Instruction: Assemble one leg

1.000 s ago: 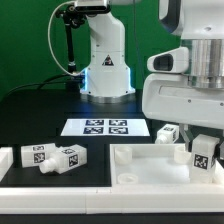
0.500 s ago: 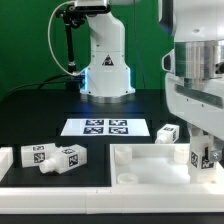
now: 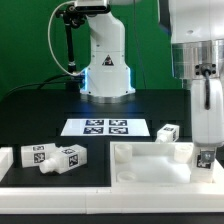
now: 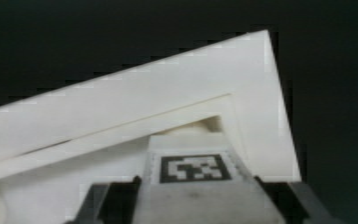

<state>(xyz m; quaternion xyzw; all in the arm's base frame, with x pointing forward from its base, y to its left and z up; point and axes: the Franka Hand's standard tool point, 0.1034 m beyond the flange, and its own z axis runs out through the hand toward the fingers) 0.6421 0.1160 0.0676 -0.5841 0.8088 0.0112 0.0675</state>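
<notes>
Leg (image 4: 195, 168) sits clamped in the tool (image 4: 190, 200) above the white tabletop's (image 4: 194, 90) corner, black table (image 3: 60, 110) around.

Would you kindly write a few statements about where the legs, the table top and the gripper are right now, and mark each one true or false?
1. The gripper is down at the corner of the table top on the exterior view's right. True.
2. A tagged leg sits between the gripper's fingers in the wrist view. True.
3. The marker board is lying on top of the table top. False: it lies on the black table, behind the table top.
4. No legs are on the exterior view's left. False: two loose legs lie there.
5. Another leg lies behind the table top. True.
</notes>
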